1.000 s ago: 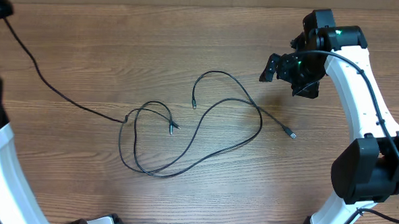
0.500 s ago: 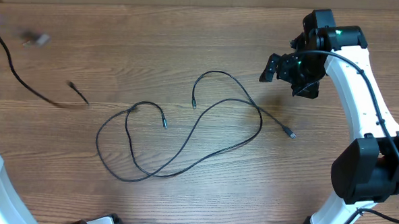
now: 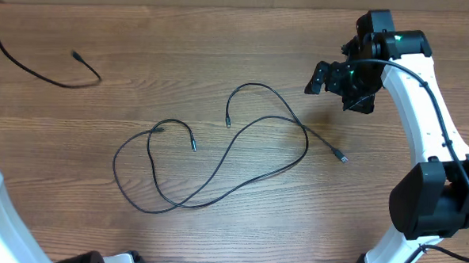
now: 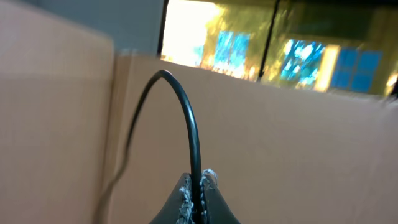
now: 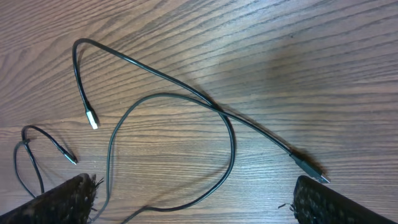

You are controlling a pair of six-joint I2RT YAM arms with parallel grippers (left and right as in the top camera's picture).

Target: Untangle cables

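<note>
Overhead: fixed high, facing straight down, far enough to take in the whole table [image 3: 222, 59].
Right wrist: tilted down, close over the wood. It shares with the overhead view the looped cables [image 5: 233, 146] and a plug [image 5: 313, 173] at centre-right.
Left wrist: faces outward at a cardboard wall [image 4: 298, 137], with one cable [image 4: 194, 137] close before the lens.

- The left arm [image 3: 0, 204] comes up at the near left edge, and the left gripper [image 4: 196, 200] is pinched tight on a cable [image 4: 194, 134].
- The right arm [image 3: 425, 116] stretches out far. The right gripper [image 5: 196, 202] points downward, its fingers [image 5: 65, 198] spread wide.
</note>
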